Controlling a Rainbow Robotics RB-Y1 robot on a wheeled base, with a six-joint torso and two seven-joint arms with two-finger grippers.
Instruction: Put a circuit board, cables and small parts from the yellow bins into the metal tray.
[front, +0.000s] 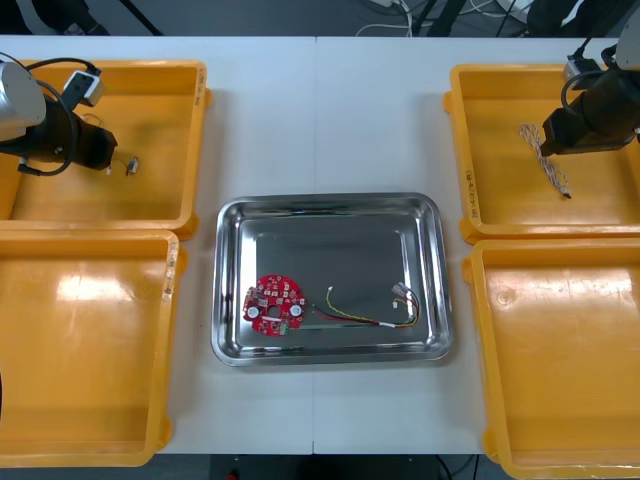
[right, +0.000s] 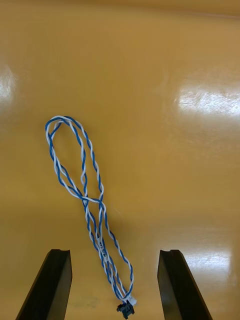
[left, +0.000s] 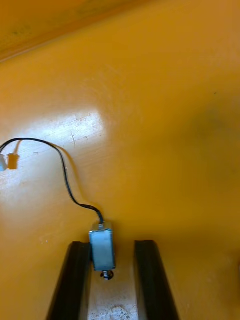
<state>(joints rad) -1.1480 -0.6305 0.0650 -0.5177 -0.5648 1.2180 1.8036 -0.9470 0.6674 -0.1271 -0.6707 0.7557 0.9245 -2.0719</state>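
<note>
The left gripper (left: 112, 246) is hovering low in the left bin (front: 160, 120), the farther of the two on the left side of the tray (front: 330, 240). Its jaws are standing narrow and are not yet pressing on anything. The metal part (left: 101, 248) is lying on the bin floor right between the fingers, close against one of them and with a gap to the other. Its long axis is running along the fingers, so I judge that a plain closing is all this grasp is asking for. The part is looking like a small silver-blue block with a short dark pin at the wrist end. A thin black wire (left: 60, 165) is curving away from it to one small white plug. The right gripper (right: 115, 255) is hanging over the right bin (front: 500, 120), the farther one on the tray's right side, and its jaws are standing wide. The blue and white cable (right: 85, 190) is lying there with its dark plug end between the fingers. Its long axis is pointing away from the jaws, a little slanted, and is ending in a loop. This arm, I think, is needing to go lower before closing across the twisted strands. In the tray's near half the board (front: 275, 303) and the red and yellow cable (front: 365, 315) are already lying side by side.
</note>
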